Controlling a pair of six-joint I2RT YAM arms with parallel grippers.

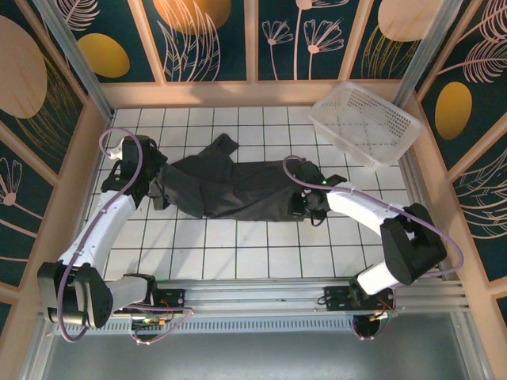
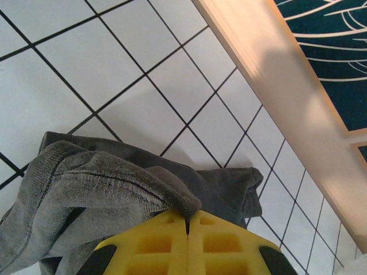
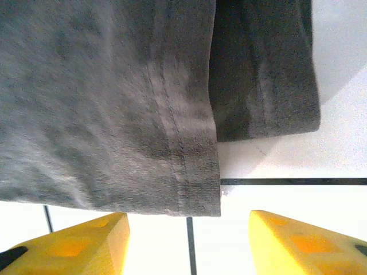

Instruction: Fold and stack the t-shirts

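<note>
Across the table's [image 1: 238, 245] middle lies the shirt [image 1: 230, 186], rumpled. Left gripper [image 2: 187, 216] is clenched, apparently on a fold at its left end, to anchor or lift it; right gripper [image 3: 188, 217] sits released at the hem, lined up to pinch.

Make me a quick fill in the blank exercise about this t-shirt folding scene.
1. On the left gripper, the jaws are ___ on the t-shirt.
2. On the right gripper, the jaws stand ___, with the shirt's hem just ahead of them.
3. The white basket sits at the table's far ___ corner.
Missing words: shut; open; right.
</note>
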